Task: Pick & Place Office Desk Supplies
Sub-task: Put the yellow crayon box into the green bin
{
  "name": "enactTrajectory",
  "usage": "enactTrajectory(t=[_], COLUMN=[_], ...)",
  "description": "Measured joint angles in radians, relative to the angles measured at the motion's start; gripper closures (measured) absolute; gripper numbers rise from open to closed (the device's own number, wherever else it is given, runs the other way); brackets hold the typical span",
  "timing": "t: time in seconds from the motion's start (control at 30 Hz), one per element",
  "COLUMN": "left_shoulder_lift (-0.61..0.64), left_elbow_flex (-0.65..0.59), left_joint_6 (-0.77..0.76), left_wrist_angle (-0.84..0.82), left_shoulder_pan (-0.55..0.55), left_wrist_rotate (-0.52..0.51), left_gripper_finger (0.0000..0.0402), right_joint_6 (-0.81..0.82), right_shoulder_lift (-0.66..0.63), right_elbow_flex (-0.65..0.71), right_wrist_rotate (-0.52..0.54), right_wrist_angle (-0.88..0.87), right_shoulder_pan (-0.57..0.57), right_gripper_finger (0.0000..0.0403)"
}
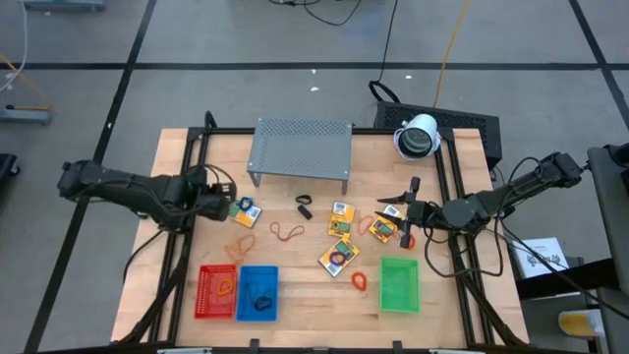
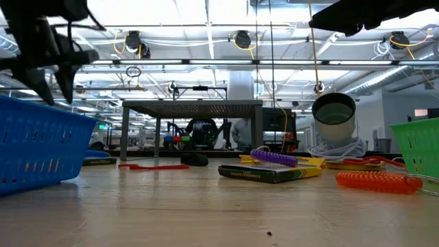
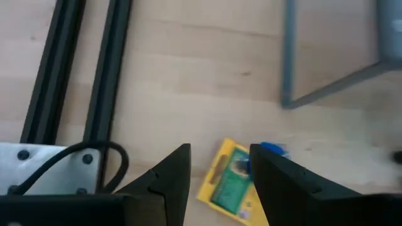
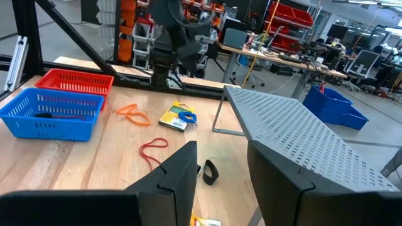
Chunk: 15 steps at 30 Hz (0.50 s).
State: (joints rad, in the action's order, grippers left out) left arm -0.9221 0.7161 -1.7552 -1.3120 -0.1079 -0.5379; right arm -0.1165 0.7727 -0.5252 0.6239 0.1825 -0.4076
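A yellow packet with a small blue ring at its edge lies flat on the wooden table at the left. My left gripper hangs open just above it, slanting down; the packet shows through the gap between the fingers. In the high view this gripper stands just left of the packet. More packets, a red rubber band, orange loops and a black clip lie mid-table. My right gripper waits open at the right, level, with nothing between its fingers.
A grey perforated shelf stands at the far middle. Red, blue and green mesh baskets sit along the near edge. A white cylinder stands at the far right. Black frame rails run along the table's left side.
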Motion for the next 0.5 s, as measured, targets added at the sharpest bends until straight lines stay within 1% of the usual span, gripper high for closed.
enactTrajectory(t=[0.07,0.23,0.37,0.5], left_shoulder_lift=[0.018,0.116,0.187,0.210], left_elbow_flex=[0.017,0.010,0.010,0.007], left_joint_6=[0.055,0.222,0.339,0.444], left_wrist_angle=[0.012,0.061,0.093,0.138], left_shoulder_pan=[0.040,0.146,0.243,0.333], left_wrist_rotate=[0.021,0.113,0.219,0.334], left_gripper_finger=[0.0231,0.0231,0.0231,0.0231], right_joint_6=[0.000,0.000,0.003,0.003], right_shoulder_lift=[0.000,0.000,0.000,0.000], right_elbow_flex=[0.000,0.000,0.000,0.000], right_wrist_rotate=[0.000,0.000,0.000,0.000], right_wrist_angle=[-0.002,0.000,-0.002,-0.001], right_shoulder_pan=[0.000,0.000,0.000,0.000], right_gripper_finger=[0.0273,0.0273,0.0273,0.0273])
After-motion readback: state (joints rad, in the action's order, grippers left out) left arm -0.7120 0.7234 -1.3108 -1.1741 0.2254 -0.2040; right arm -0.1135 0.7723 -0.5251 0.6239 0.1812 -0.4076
